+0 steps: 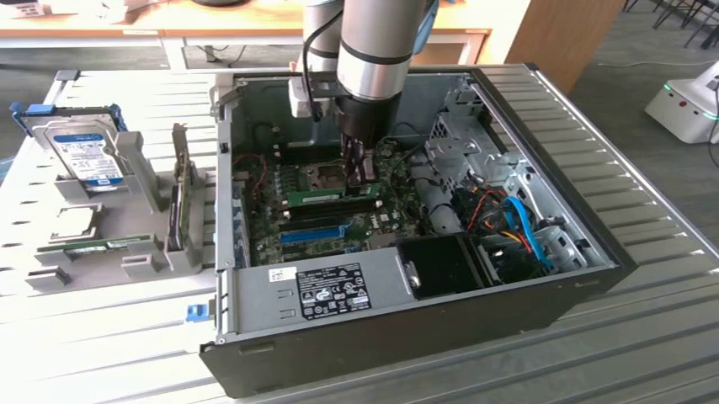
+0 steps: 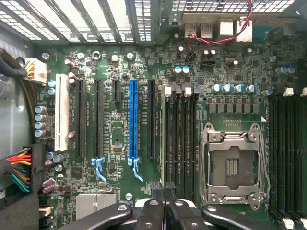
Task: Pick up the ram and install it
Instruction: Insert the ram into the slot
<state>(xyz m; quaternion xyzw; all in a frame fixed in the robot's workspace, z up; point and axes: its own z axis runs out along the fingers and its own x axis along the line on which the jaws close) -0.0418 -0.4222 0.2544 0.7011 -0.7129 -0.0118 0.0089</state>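
Observation:
The ram (image 1: pixel 315 195) is a thin green stick standing on edge in the memory slot nearest the black expansion slots on the motherboard. In the wrist view I see the ram (image 2: pixel 164 139) edge-on, and its top edge runs straight in between my fingertips. My gripper (image 1: pixel 361 175) reaches down into the open computer case over the end of the stick towards the exterior view's right. The gripper (image 2: pixel 164 191) has its two black fingers (image 2: pixel 154 203) pressed close together on that edge. Several empty black memory slots (image 2: pixel 184 139) lie beside it.
The empty CPU socket (image 2: pixel 232 165) lies just past the memory slots, and the long blue slot (image 2: pixel 133 120) lies on the other side. The case wall (image 1: pixel 540 303), drive cage and blue cables (image 1: pixel 523 227) hem in the exterior view's right. A grey rack holds a hard drive (image 1: pixel 87 151) and another green stick (image 1: pixel 107 246).

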